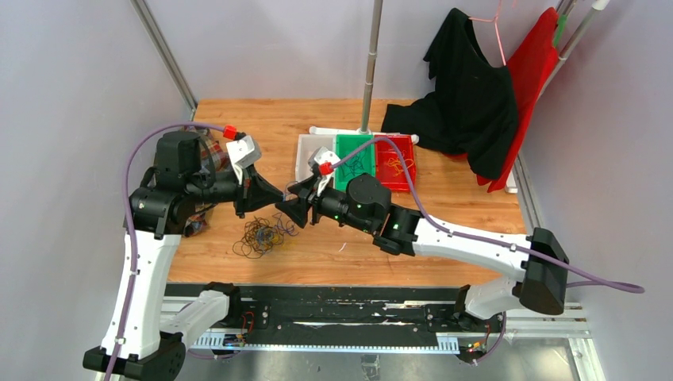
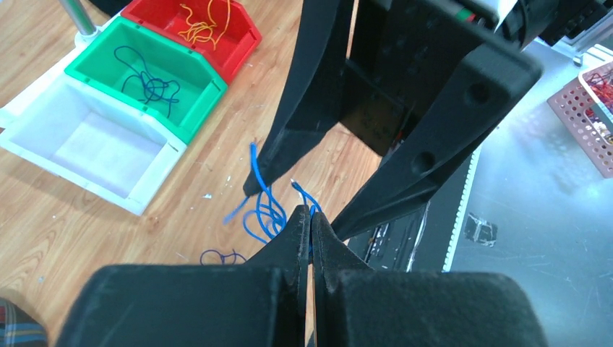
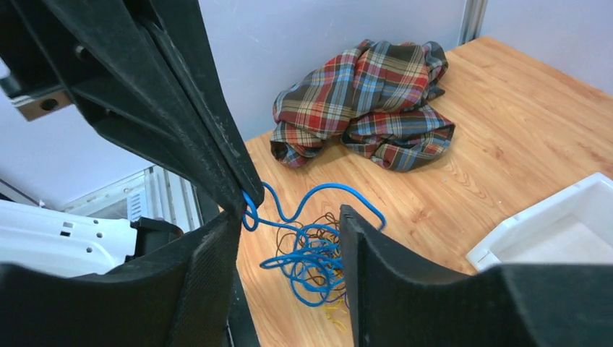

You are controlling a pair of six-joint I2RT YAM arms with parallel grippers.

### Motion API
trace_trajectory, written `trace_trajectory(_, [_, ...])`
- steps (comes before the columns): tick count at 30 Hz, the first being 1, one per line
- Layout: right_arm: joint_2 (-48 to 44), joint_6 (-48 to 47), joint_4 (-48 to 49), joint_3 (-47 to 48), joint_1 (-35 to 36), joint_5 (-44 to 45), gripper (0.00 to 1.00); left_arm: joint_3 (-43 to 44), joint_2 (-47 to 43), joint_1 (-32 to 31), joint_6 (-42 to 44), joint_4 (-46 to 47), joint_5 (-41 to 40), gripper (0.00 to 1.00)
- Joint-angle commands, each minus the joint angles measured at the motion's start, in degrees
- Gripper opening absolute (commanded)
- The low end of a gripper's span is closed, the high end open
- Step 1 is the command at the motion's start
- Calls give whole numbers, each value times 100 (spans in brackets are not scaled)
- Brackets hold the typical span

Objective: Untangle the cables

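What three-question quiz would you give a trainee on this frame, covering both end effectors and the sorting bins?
1. True or false: the left end effector is shut on a blue cable.
2. What colour is the bin that holds the yellow-orange cable? A) white B) green C) red
3. Fill in: the right end effector is ____ (open or shut).

Key: 1 true; 2 C; 3 open.
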Motion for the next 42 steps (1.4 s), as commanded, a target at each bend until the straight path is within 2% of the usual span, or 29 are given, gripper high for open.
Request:
trace_trajectory(1, [243,-243,-175,304,35,186,48,180,-19,-38,-233,2,172,1])
trace_trajectory(7, [269,134,-142,80,-267,290,27,315,-32,-35,-465,14,287,1])
trace_trajectory(11, [149,211,-84,-77,-381,296,4,404,9,-39,-613,16,308,1])
trace_trajectory(13, [91,252,-159,-116,-447,321,1,477,33,-37,-621,15,224,0])
trace_trajectory(16, [-71,301,-241,-274,-579,371,1,555,40,-40,-599,15,135,0])
trace_trajectory(17, [-113,329,-241,-340,-634,378,1,550,39,-40,-594,9,84,3])
trace_trajectory(18, [-185,352,-241,-408,-696,389,1,518,43,-39,-594,7,10,10])
trace_trajectory(19, [-241,383,-248,-450,-771,403,1,462,42,-37,-565,7,-81,24])
trace_trajectory(21, [-308,400,-355,-458,-965,463,1,275,18,-36,-442,7,-401,64])
trace_trajectory(22, [-312,388,-458,-424,-1088,484,0,127,-6,-35,-318,7,-631,76])
trace_trajectory(25, [-178,362,-895,-228,-1676,455,1,-253,-64,-35,108,2,-1559,92])
trace_trajectory(31, [611,-147,-1545,406,-2520,550,1,-1224,-84,-35,968,-4,-3241,99])
trace_trajectory(38, [2176,-548,-2161,1606,-3011,827,2,-2154,13,-15,1757,-2,-3886,98])
trace_trajectory(40, [2558,-723,-2496,2063,-3018,1096,17,-2366,102,53,1963,0,-3884,98])
trace_trajectory(41, [2682,-763,-2628,2239,-3018,1328,31,-2442,145,98,2049,5,-3875,98])
trace_trajectory(42, [2731,-802,-2685,2341,-3022,1464,40,-2516,184,142,2147,11,-3850,98])
